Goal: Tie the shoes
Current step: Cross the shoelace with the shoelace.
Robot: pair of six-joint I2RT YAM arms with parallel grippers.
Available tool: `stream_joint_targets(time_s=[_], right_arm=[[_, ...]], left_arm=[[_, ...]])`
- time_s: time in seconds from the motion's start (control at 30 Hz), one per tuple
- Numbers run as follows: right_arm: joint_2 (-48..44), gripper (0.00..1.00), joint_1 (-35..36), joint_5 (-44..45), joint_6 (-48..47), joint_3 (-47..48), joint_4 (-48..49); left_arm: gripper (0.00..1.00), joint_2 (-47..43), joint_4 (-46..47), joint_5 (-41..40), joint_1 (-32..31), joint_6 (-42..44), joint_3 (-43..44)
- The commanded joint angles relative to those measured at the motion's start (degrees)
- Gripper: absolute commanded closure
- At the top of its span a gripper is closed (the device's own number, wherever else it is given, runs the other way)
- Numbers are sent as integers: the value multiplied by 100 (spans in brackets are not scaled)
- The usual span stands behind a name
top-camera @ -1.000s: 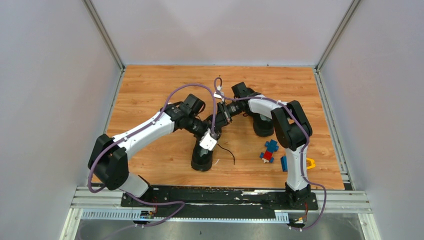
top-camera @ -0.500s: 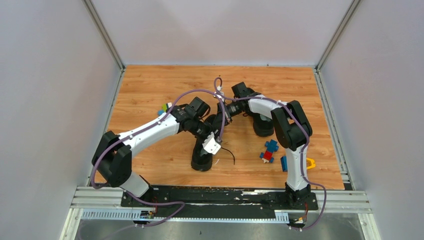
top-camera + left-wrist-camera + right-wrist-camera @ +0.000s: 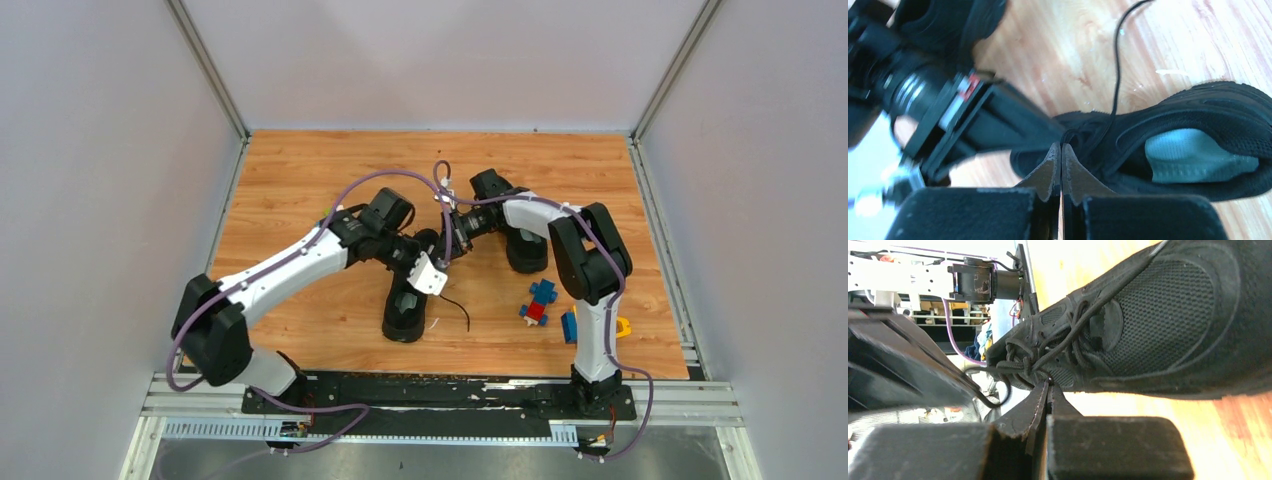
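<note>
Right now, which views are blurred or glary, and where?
Top view: evenly lit, sharp. Left wrist view: right arm smeared at left, shoe sharp, small glints on the table. Right wrist view: shoe mesh crisp, upper-left background washed out.

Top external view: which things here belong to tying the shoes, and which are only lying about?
Belong to the job:
- near shoe and its laces
- far shoe
- left tool and right tool, both shut at the laces

Lying about:
- blue-red toy block
- blue block
- yellow piece
</note>
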Motion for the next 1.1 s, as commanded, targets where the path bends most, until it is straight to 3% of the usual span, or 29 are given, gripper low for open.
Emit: stream_joint_targets(time_s=[0.0, 0.2, 0.4, 1.07], right_arm=[[-467, 100, -172, 124, -599, -77, -515], [-591, 100, -228, 174, -902, -206, -797], [-675, 100, -252, 258, -992, -289, -916], [-945, 100, -182, 1163, -2022, -397, -1968]], left_arm=[[100, -883, 628, -252, 273, -1351, -362], [100, -1241, 1126, -753, 672, -2540, -960], [100, -1426, 1433, -1125, 1049, -3074, -1344], [100, -1775, 1301, -1683, 1839, -2695, -1984]])
